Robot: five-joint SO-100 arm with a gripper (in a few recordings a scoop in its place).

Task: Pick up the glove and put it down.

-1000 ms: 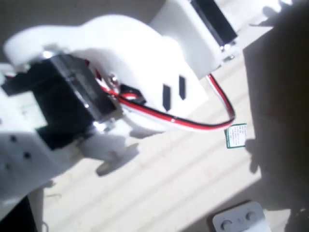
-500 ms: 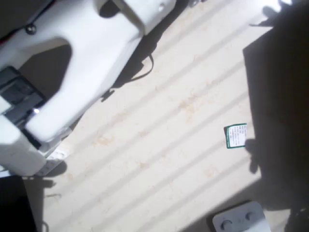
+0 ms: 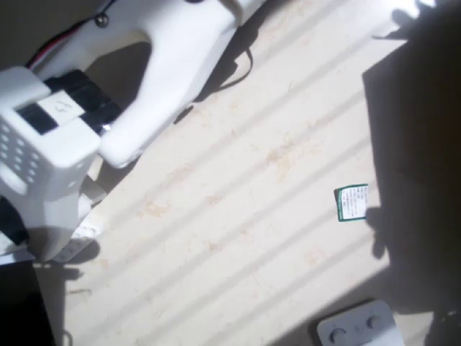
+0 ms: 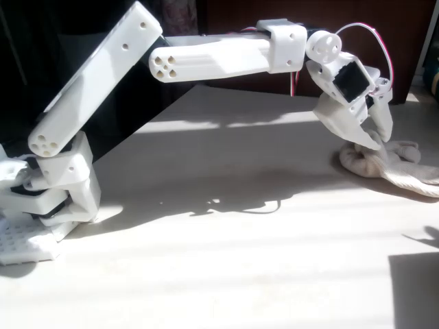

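In the fixed view the glove (image 4: pixel 387 164), a soft cream-beige bundle, lies on the table at the far right. My gripper (image 4: pixel 381 142) points down onto its bunched top, and the white fingertips (image 4: pixel 370 140) touch the fabric. The two tips stand close together, and whether they pinch the cloth is unclear. The white arm (image 4: pixel 219 58) stretches from its base (image 4: pixel 48 192) at the left across to the glove. In the overhead view the arm (image 3: pixel 166 65) fills the upper left corner.
A small green-and-white card (image 3: pixel 351 202) lies right of centre on the pale striped table (image 3: pixel 238 238). A white device with round buttons (image 3: pixel 358 328) sits at the bottom edge. Dark shadow covers the right side.
In the overhead view the arm has swung off the middle of the picture to the upper left, uncovering the table. The card and the device have not moved.
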